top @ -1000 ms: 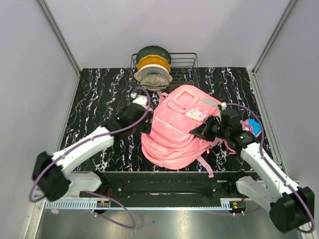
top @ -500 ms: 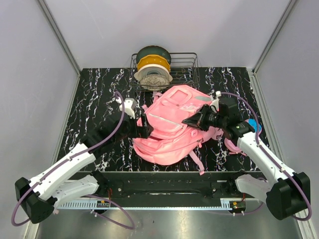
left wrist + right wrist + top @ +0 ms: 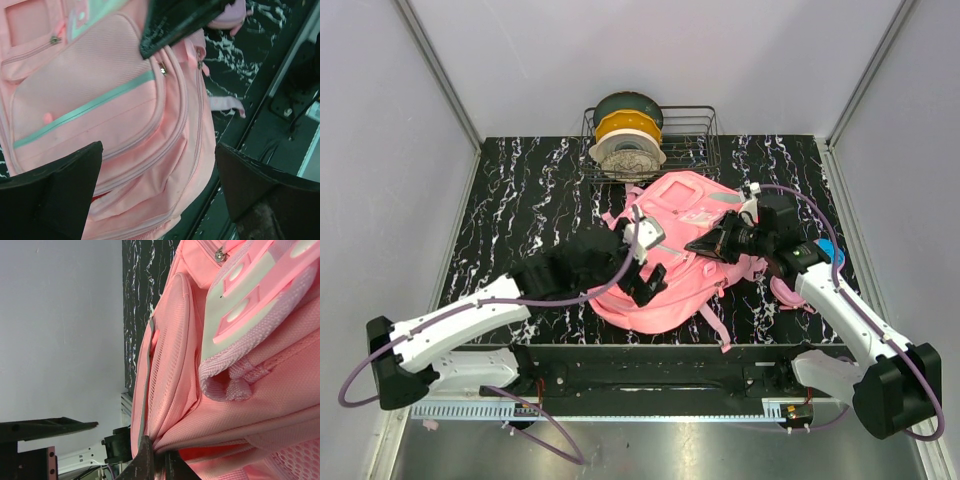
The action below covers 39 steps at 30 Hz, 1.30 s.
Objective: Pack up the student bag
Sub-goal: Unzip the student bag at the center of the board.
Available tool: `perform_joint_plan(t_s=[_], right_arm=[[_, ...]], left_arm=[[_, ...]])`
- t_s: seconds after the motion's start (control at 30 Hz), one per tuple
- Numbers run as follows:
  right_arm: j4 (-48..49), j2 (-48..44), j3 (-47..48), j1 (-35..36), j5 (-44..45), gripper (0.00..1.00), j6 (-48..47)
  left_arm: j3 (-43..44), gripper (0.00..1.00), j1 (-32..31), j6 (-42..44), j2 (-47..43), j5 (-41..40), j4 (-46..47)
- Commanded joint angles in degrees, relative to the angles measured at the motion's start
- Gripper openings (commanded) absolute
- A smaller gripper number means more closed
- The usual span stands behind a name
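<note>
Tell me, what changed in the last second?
The left gripper swung from the left side of the pink backpack to above its front, jaws opening wide. The backpack slid slightly left. The right gripper stayed pinched on its edge; the wire basket stayed put.

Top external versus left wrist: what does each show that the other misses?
Only top external: the wire basket holding plates and bowls at the table's far edge, beyond the student bag. Only left wrist: the metal zip pulls on the front pockets, close up. Both: the student bag, with the open left gripper over its front.
</note>
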Motion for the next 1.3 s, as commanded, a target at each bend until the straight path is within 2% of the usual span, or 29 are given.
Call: perform_joint_plan(t_s=[0.0, 0.13, 0.23, 0.3, 0.47, 0.53, 0.57, 0.63, 0.67, 0.73, 0.77, 0.97, 1.1, 1.27], right_arm=[[8.94, -1.20, 4.90, 0.25, -5.51, 0.00, -1.61], [9.03, -1.37, 4.11, 0.34, -5.08, 0.00, -1.34], [9.55, -1.90, 3.84, 0.25, -4.99, 0.00, -0.73], [9.64, -2.34, 3.93, 0.25, -4.90, 0.00, -0.29], [8.77, -3.22, 4.28, 0.25, -4.37, 0.00, -0.47], [8.41, -3.30, 4.28, 0.25, -4.28, 0.00, -0.73], [8.41, -3.39, 4.11, 0.25, -4.37, 0.00, -0.73], [8.41, -3.48, 3.84, 0.25, -4.20, 0.00, -0.90], [8.41, -3.48, 3.75, 0.34, -4.20, 0.00, -0.82], [8.33, -3.66, 3.58, 0.34, -4.20, 0.00, -0.99], [8.33, -3.66, 3.58, 0.25, -4.20, 0.00, -0.91], [8.33, -4.18, 3.22, 0.34, -4.02, 0.00, -0.99], [7.45, -4.27, 3.05, 0.25, -3.93, 0.00, -1.34], [7.27, -4.97, 2.52, 0.25, -3.93, 0.00, -1.61]], left_arm=[[2.45, 0.99, -2.49, 10.57, 2.90, 0.01, 0.74], [4.74, 0.99, -4.07, 11.01, 5.89, -0.16, 1.88], [7.02, 0.99, -5.83, 10.84, 9.31, -4.99, 1.01], [8.08, 0.99, -6.01, 10.92, 11.51, -4.82, 0.22], [7.03, 0.99, -6.97, 11.36, 13.80, -9.73, -1.19], [6.07, 0.95, -6.98, 11.36, 13.63, -12.28, -1.63], [5.80, 0.88, -6.98, 11.36, 13.54, -13.25, -1.63], [5.27, 0.80, -6.98, 11.27, 13.45, -15.80, -1.90], [5.18, 0.71, -6.98, 11.19, 13.37, -16.68, -2.16], [4.57, 0.65, -6.89, 11.54, 13.02, -18.00, -2.16], [4.39, 0.57, -6.97, 11.71, 12.84, -18.27, -2.07], [3.60, 0.38, -6.71, 11.01, 12.31, -21.34, -2.07], [3.51, 0.33, -6.27, 11.01, 11.52, -21.87, -1.55], [2.20, 0.32, -4.52, 10.57, 9.76, -21.96, 0.47]])
